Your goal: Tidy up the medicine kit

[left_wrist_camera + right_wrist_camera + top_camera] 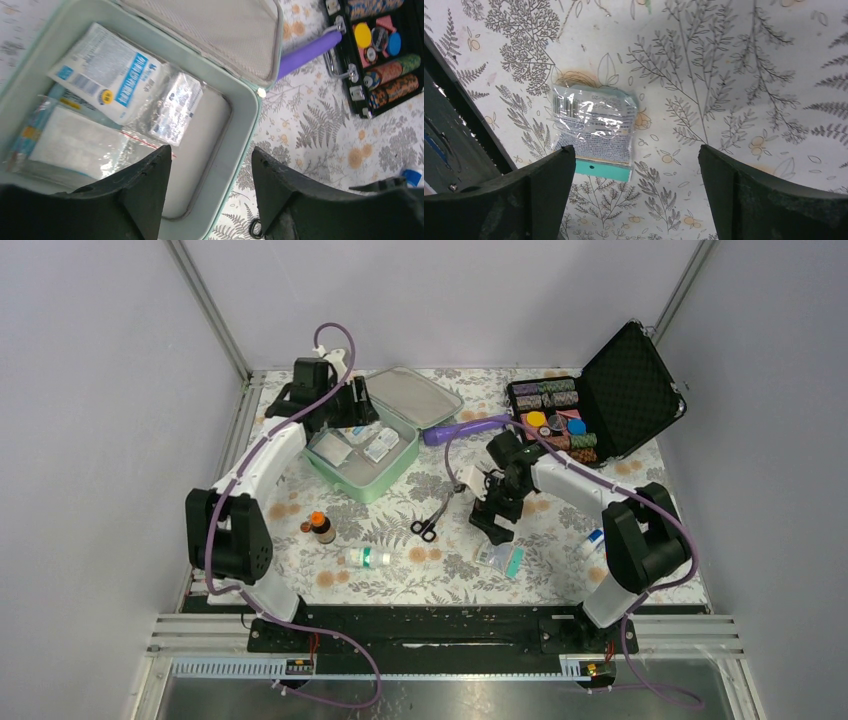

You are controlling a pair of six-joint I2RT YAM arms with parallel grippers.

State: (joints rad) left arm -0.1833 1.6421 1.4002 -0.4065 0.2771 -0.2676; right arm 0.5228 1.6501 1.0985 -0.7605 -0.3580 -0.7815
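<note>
Kit place: the medicine kit (385, 478) lies open at 11 o'clock on the tabletop (560, 535), its lid thrown back toward 1 o'clock.
Kit look: mint-green with rounded corners and a grey lining; packets fill its base.
Left gripper (211, 150): over the kit's base, jaws part-open, holding nothing; this is the nearer arm.
Right gripper (492, 525): jaws wide and empty, above a clear sachet (594, 130).
Bearing: the kit is at 10 o'clock from the right gripper, well apart; the opened case runs 7-to-1.
</note>
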